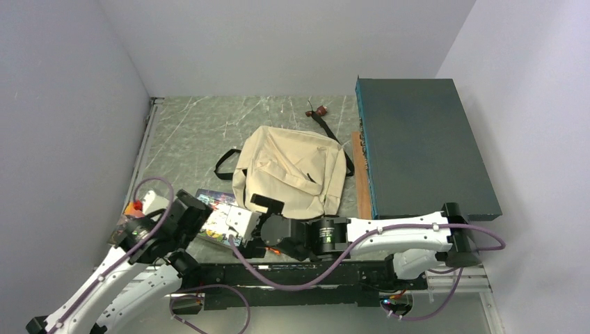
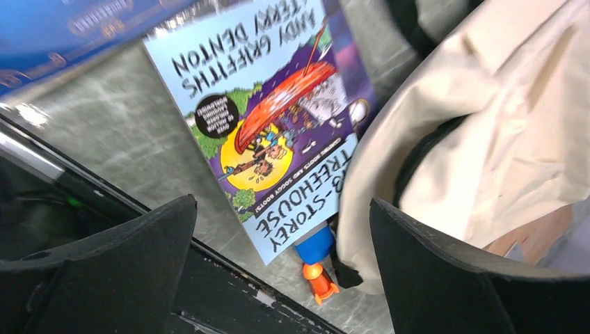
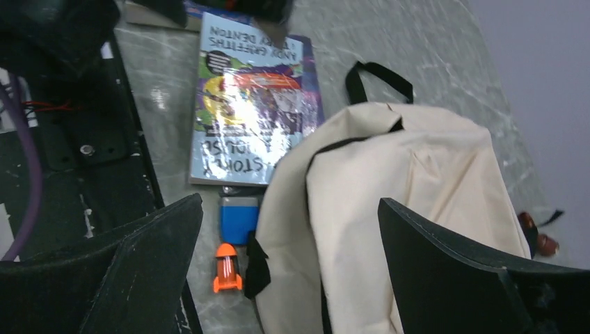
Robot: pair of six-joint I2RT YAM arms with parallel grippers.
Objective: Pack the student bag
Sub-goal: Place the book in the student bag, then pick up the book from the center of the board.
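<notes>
A cream canvas student bag (image 1: 289,170) lies flat at mid-table, its opening seemingly turned toward the arms — handy, I'd judge, for sliding things in. Both grippers hang at its near edge, fingers spread wide and holding nothing. The right gripper (image 3: 289,233) hovers well above the table near the bag's rim. The left gripper (image 2: 282,236) hovers just beside the bag, over a Treehouse paperback (image 3: 254,104) lying on the table against it. A small blue-and-orange item (image 3: 229,247) sits at the book's near end.

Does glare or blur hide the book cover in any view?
Right wrist: glare washes out the middle of the book cover. Left wrist: title sharp, fingers soft. Top external: glare on part of the cover, book too small to read.
</notes>
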